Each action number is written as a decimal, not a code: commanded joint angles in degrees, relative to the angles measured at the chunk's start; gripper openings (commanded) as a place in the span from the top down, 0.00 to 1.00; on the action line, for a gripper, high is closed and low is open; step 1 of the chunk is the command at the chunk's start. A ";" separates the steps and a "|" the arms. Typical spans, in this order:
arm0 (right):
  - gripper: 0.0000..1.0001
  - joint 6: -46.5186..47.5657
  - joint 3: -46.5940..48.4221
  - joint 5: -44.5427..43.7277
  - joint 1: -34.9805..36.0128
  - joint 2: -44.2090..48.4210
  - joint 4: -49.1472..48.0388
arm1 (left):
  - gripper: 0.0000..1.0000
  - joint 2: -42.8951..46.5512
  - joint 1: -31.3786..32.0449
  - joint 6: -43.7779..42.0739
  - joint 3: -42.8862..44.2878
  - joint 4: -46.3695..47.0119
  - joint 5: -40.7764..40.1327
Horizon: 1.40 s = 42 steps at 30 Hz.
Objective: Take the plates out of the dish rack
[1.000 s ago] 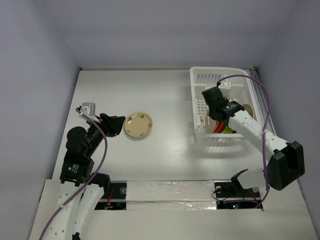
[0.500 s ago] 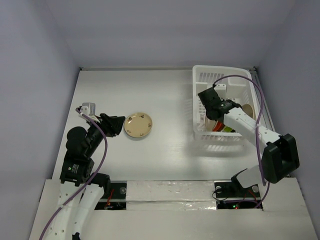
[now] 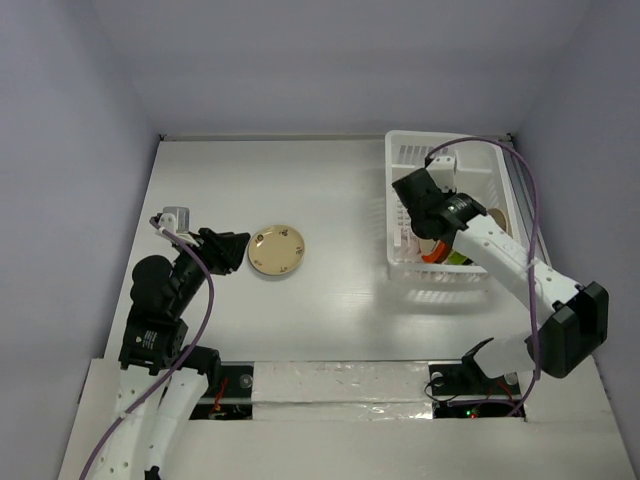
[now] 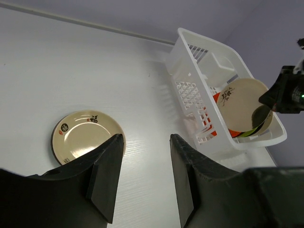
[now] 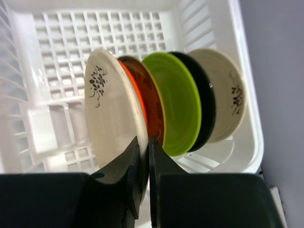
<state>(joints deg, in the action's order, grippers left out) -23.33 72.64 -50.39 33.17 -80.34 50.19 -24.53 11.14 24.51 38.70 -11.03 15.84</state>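
Pinching just the front plate's (image 5: 111, 114) rim, the right gripper (image 5: 144, 156) risks it slipping against the rack (image 5: 142, 28); left gripper (image 4: 145, 142) gapes.

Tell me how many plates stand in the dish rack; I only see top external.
Observer: Six in the right wrist view, on edge in the dish rack: near cream plate, bright orange plate, brownish-red plate, lime green plate, black plate, far cream plate.
Operator: Is one gripped?
Observer: The right hand is shut on the near cream plate's rim.
Operator: And the other arm?
Observer: Left hand open and empty, beside the flat cream plate on the table.
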 commanded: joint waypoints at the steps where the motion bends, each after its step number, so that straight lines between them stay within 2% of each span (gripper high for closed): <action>1: 1.00 -0.92 5.75 -5.68 2.07 4.57 1.31 | 0.59 0.36 -0.15 0.01 -0.20 1.53 -0.01; 5: 1.00 -2.86 9.88 -7.96 4.97 6.59 2.02 | 0.59 0.28 -0.15 0.01 -0.20 1.62 -0.01; 8: 1.00 -2.52 11.30 -4.91 8.83 7.91 -3.23 | 0.59 0.28 -0.15 0.01 -0.11 1.53 -0.10; 9: 1.00 -1.46 10.51 1.81 9.80 8.17 -10.13 | 0.59 0.19 -0.15 0.10 -0.11 1.45 -0.10; 11: 1.00 -0.84 7.35 9.13 12.00 8.44 -17.11 | 0.60 0.10 -0.67 0.01 -0.03 1.45 -0.19; 13: 1.00 -2.32 4.11 20.38 12.54 7.22 -26.96 | 0.61 0.19 -0.68 0.01 0.15 1.01 -0.54; 16: 1.00 -5.39 2.86 32.09 14.81 1.60 -36.64 | 0.81 -0.25 -0.68 0.10 0.15 0.92 -1.42; 17: 1.00 -6.02 3.81 33.85 15.43 -0.33 -38.14 | 0.93 -0.25 -0.68 0.18 0.15 0.92 -1.60; 20: 1.00 -8.03 7.23 37.72 18.07 -10.33 -42.09 | 1.00 -0.34 -0.68 0.36 0.24 0.57 -2.65; 23: 1.00 -11.29 8.04 41.41 18.69 -15.62 -46.40 | 0.99 -0.16 -0.68 0.27 0.41 0.57 -2.56; 28: 1.00 -17.17 9.18 43.97 18.69 -24.76 -49.58 | 0.86 -0.16 -0.68 0.27 0.33 0.48 -2.13; 32: 0.93 -20.52 7.87 44.24 18.69 -28.46 -53.35 | 0.77 -0.34 -0.68 0.10 0.33 0.57 -1.69; 35: 0.87 -22.46 5.86 43.54 18.69 -29.70 -55.46 | 0.75 -0.34 -0.68 0.18 0.33 0.57 -1.60; 42: 0.82 -24.39 5.15 39.85 18.69 -31.72 -56.08 | 0.73 -0.43 -0.68 0.10 0.24 0.57 -1.51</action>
<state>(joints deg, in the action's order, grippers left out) -45.19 77.60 -7.97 52.05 -111.37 -0.71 -24.62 10.76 24.73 38.70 -12.05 13.72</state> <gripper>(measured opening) 0.177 0.266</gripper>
